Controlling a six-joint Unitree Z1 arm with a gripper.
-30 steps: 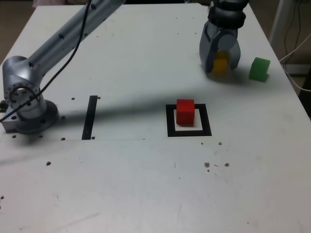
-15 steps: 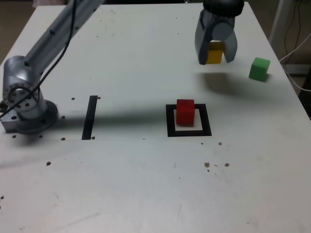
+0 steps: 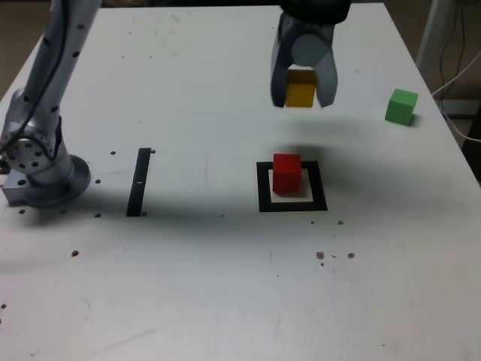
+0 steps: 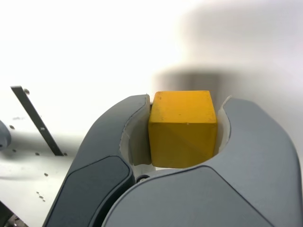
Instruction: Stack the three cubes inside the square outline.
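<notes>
Yellow cube (image 3: 301, 90): clamped between the jaws of the gripper (image 3: 303, 84), carried clear of the table (image 3: 210, 286); in the wrist view the yellow cube (image 4: 182, 127) is seen seated squarely, a grey jaw pressed on each side.
Gripper state: closed onto the cube, nothing else held.
Red cube (image 3: 286, 172): resting inside the square outline (image 3: 292, 204), below the gripper and offset toward the camera and slightly to the exterior view's left.
Key relation: the held cube is judged not yet above the red one (the remaining travel appears to be mostly toward the camera, then down).
Green cube (image 3: 400, 106): lying on the table well off to the gripper's side, at the exterior view's right, untouched.
Progress: one cube placed, the second in transit, the third waiting.
</notes>
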